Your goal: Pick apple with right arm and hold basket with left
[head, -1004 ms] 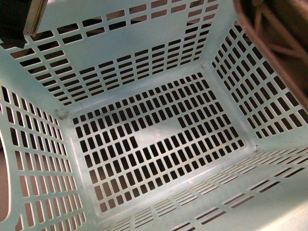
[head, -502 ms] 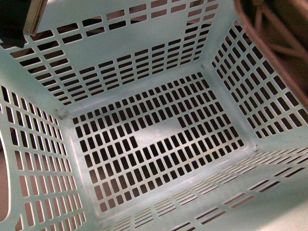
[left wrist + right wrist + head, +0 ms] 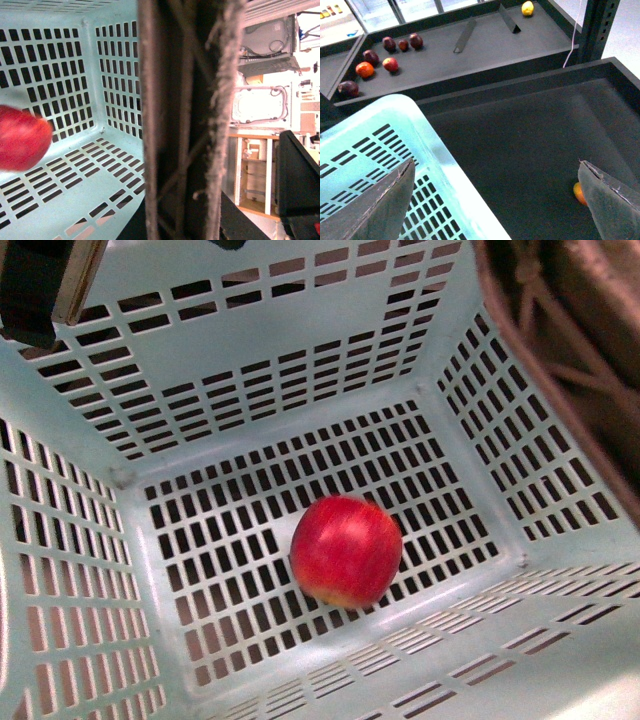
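The red apple (image 3: 346, 550) lies on the slotted floor of the mint-green basket (image 3: 250, 330), slightly blurred, near the middle. In the left wrist view the apple (image 3: 20, 137) shows as a red blur against the basket's inner wall (image 3: 60, 75). My left gripper (image 3: 186, 200) is shut on the basket's brown ribbed handle (image 3: 185, 100), which also crosses the front view's upper right as the handle (image 3: 570, 340). My right gripper (image 3: 495, 163) is open and empty, over the basket's rim (image 3: 425, 135) and the dark tray beside it.
A small orange fruit (image 3: 578, 192) sits on the dark tray floor (image 3: 530, 130), half hidden by one right finger. Behind it a shelf tray holds several dark purple and red fruits (image 3: 370, 62), a yellow fruit (image 3: 527, 8) and black dividers (image 3: 465, 35). A dark metal-edged block (image 3: 45, 285) overhangs the basket's far left corner.
The basket floor was bare in both earlier frames; the apple now lies on it. The basket has shifted a little in the front view.
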You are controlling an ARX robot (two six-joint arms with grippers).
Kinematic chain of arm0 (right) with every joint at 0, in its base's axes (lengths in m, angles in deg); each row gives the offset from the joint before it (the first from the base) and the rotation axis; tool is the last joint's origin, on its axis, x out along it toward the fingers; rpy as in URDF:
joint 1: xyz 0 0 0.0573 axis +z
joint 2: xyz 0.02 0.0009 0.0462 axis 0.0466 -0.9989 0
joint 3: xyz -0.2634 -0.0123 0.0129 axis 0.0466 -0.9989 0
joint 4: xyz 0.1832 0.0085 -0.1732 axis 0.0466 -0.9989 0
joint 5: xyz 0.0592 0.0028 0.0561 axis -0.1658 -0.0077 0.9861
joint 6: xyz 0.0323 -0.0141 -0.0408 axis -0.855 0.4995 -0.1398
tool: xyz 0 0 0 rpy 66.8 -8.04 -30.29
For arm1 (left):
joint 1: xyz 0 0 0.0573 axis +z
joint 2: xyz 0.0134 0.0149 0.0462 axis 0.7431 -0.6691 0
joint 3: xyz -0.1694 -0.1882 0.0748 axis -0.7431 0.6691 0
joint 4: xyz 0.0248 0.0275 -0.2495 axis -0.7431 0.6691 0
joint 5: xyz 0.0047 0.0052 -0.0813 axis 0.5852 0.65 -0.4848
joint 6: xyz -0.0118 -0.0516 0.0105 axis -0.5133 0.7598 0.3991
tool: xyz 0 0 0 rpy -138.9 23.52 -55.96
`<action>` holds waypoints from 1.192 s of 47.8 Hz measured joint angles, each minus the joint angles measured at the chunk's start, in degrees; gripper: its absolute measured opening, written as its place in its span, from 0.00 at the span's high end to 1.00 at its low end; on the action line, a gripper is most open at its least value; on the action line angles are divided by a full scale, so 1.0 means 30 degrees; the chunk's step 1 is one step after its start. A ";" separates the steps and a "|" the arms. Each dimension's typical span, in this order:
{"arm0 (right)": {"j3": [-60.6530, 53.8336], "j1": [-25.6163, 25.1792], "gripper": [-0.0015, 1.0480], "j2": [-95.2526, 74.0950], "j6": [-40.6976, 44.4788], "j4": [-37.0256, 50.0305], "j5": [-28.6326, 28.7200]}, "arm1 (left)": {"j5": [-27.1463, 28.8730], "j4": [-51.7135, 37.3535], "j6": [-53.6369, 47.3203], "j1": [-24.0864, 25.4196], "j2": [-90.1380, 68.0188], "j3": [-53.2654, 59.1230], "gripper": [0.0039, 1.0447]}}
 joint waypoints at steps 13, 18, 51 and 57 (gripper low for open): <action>-0.4328 -0.2455 0.43 0.2550 0.5617 0.7125 0.4794 | 0.0095 0.0000 0.0211 0.0000 0.0000 0.0000 0.94; -0.5639 -0.3657 0.63 0.3657 0.6426 0.7155 0.5974 | 0.0146 0.0000 0.0109 0.0000 0.0000 0.0000 0.94; -0.8983 -0.8517 0.98 0.9333 0.6907 0.4918 1.0666 | 0.0073 0.0000 0.0182 0.0000 0.0000 0.0000 0.94; -0.9260 -0.8517 0.98 1.0018 0.6914 0.4714 1.0659 | 0.0087 0.0000 0.0175 0.0000 0.0000 0.0000 0.94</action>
